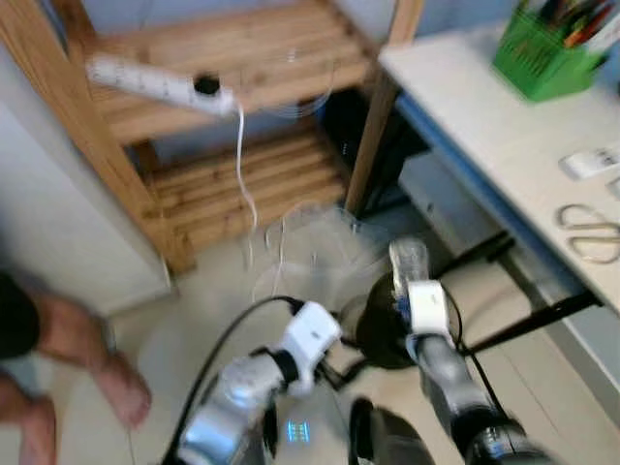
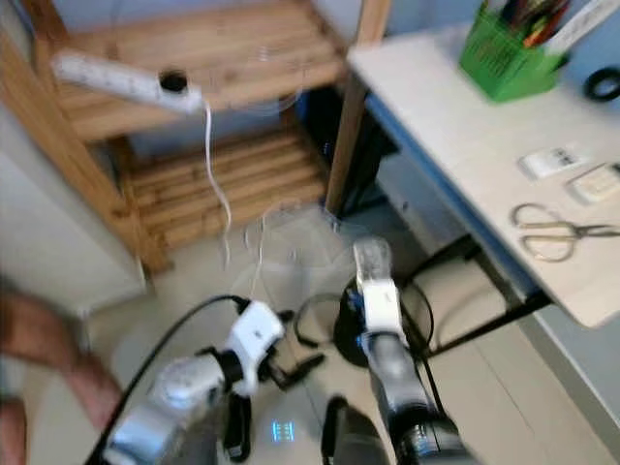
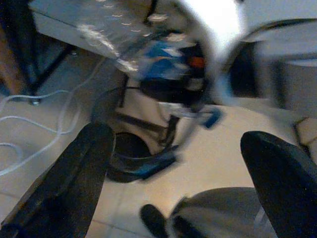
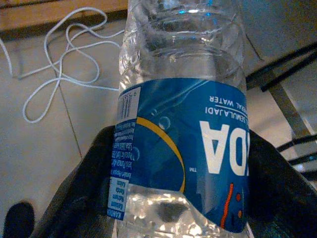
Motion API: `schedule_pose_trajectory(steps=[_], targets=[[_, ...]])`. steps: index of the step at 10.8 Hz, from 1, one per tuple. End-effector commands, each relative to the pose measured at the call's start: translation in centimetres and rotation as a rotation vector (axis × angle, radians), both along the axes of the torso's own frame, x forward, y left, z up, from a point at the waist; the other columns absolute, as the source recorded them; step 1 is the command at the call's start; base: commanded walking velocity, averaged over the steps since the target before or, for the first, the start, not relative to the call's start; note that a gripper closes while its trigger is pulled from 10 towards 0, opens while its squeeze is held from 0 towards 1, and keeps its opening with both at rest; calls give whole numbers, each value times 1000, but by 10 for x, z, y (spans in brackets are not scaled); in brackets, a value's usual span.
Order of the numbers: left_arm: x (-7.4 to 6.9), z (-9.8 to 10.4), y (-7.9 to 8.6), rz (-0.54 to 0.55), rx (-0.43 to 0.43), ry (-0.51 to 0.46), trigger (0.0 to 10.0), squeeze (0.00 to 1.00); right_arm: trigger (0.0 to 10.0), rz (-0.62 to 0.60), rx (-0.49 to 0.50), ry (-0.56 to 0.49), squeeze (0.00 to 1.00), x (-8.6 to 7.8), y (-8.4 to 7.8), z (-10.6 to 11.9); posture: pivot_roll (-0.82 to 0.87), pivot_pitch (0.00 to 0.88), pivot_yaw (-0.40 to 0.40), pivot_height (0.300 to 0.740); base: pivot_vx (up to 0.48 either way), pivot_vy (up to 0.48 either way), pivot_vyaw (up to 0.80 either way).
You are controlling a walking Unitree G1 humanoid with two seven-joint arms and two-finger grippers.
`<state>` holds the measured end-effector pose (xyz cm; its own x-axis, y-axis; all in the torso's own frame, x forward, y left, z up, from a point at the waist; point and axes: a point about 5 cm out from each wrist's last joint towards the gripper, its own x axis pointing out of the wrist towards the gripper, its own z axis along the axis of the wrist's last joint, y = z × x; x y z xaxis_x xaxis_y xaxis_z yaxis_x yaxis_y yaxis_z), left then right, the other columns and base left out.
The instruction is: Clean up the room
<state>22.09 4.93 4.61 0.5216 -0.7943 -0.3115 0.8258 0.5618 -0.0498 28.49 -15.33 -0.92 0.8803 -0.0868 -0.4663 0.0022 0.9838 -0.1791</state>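
Holding a clear water bottle [image 4: 181, 134], the right gripper [image 1: 412, 281] is closed around its blue label, low in the frame centre. The left gripper [image 3: 183, 163] is open with nothing between its fingers. I think the bottle should be kept upright and the grip firm over the black bin [image 1: 383, 334].

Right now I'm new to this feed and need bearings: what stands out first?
The right tool grips a clear water bottle with a blue label, held over the floor near a black bin. A white power strip lies on the wooden shelf, its cord trailing down.
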Motion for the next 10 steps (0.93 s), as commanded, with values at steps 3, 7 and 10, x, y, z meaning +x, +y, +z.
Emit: schedule_pose_trajectory(steps=[3,7,10], targets=[[-25,3,-6,-9,-16,1,10000,0,10000,-25,22,-22,0,20,4,14,233,393,-65,736,0,0,-256],[-24,11,-9,27,-11,-51,10000,0,10000,16,14,-40,0,21,12,15,210,356,-67,736,0,0,-311],[-16,17,-14,33,-47,-55,10000,0,10000,-40,-15,-14,0,14,0,9,189,344,-49,736,0,0,0]])
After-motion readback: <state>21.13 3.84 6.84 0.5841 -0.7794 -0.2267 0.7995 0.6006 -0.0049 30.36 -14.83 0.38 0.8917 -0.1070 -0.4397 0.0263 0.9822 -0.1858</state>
